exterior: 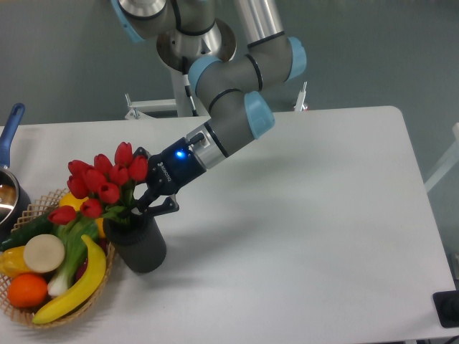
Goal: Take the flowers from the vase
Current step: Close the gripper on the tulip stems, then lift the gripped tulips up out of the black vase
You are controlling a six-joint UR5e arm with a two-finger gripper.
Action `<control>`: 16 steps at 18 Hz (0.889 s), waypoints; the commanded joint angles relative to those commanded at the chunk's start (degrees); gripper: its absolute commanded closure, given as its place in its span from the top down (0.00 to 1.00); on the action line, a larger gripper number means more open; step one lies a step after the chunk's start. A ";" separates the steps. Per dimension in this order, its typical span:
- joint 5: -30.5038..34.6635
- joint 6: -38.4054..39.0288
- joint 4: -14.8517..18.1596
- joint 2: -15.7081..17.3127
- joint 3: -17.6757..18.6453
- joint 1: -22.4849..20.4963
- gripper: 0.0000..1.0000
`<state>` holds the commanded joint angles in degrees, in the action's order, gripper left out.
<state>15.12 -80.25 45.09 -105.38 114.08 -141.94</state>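
Observation:
The flowers (104, 183), red tulip buds with green leaves, stand in the dark ribbed vase (140, 247) at the left of the white table, leaning left over a basket. My gripper (142, 206) reaches in from the right, just above the vase mouth. Its black fingers (166, 206) look spread, at the stems right below the buds. The fingertips are partly hidden by leaves and stems, so I cannot tell whether they touch the stems.
A woven basket (18, 312) with a banana, an orange, a lemon and other produce touches the vase on its left. A blue-handled pot (10, 136) stands at the left edge. A black object (448, 309) sits on the table's front right corner.

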 joint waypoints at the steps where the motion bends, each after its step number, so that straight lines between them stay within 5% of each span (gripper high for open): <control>1: -0.26 0.00 0.00 0.09 0.00 -0.26 0.46; 16: -4.31 7.20 0.17 4.04 -2.64 -2.37 0.46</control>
<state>10.81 -73.05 45.26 -101.34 111.45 -144.32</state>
